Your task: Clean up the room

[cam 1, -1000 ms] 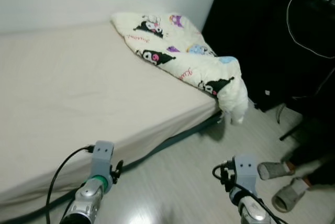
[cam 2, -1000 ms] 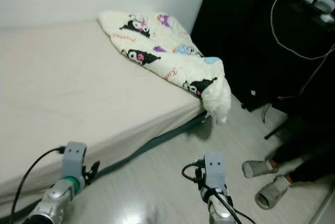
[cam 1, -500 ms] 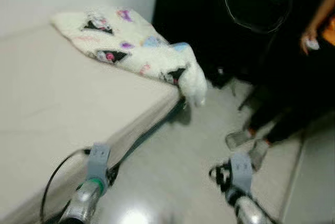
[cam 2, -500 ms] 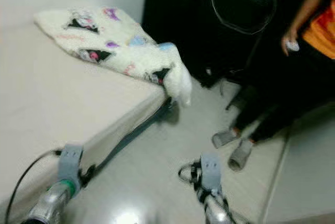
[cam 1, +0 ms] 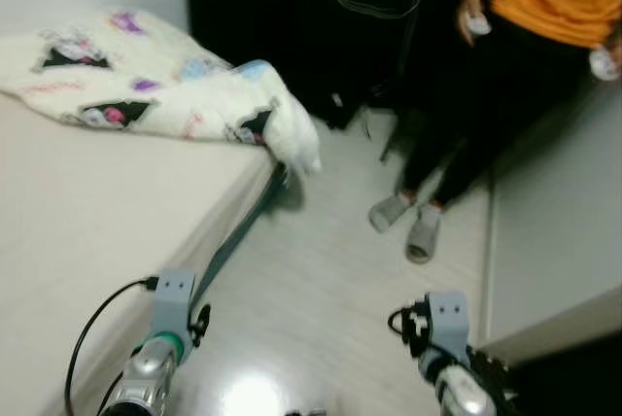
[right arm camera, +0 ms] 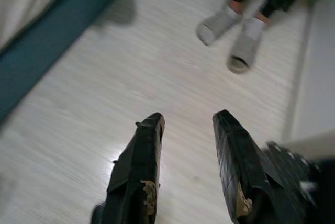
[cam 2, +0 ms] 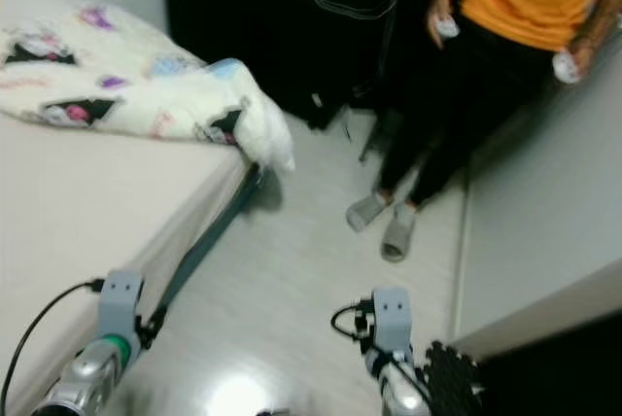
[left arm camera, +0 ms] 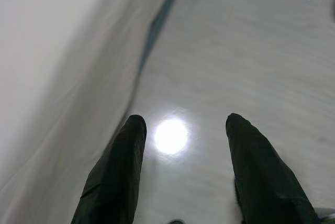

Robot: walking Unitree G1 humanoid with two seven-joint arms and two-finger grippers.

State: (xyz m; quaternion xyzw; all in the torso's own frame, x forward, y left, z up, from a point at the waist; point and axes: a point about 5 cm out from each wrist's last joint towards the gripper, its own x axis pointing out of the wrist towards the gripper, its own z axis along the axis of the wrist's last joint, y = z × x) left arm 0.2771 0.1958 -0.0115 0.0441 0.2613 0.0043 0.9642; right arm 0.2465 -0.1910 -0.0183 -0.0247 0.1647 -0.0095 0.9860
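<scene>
Blanket (cam 1: 165, 90), cream with cartoon prints, lies crumpled across the far part of the bed (cam 1: 87, 231), one corner drooping over the bed's edge toward the floor (cam 1: 321, 290). Bed surface is otherwise a plain beige sheet; a dark teal band runs along its lower side. Floor is pale wood-look, with a bright light reflection near the robot.

Left hand (left arm camera: 180, 130) hangs low beside the bed's side, fingers spread apart, holding nothing. Right hand (right arm camera: 186, 122) hangs over the bare floor, fingers likewise parted and empty.

Person (cam 1: 505, 56) in an orange top and black trousers stands on the floor beyond the bed's corner, wearing grey slippers (cam 1: 406, 226), with a small white object in each hand. Black cabinet (cam 1: 292, 17) stands against the wall behind the bed's corner, a thin white cable looped over its front. Head views are somewhat blurred.
</scene>
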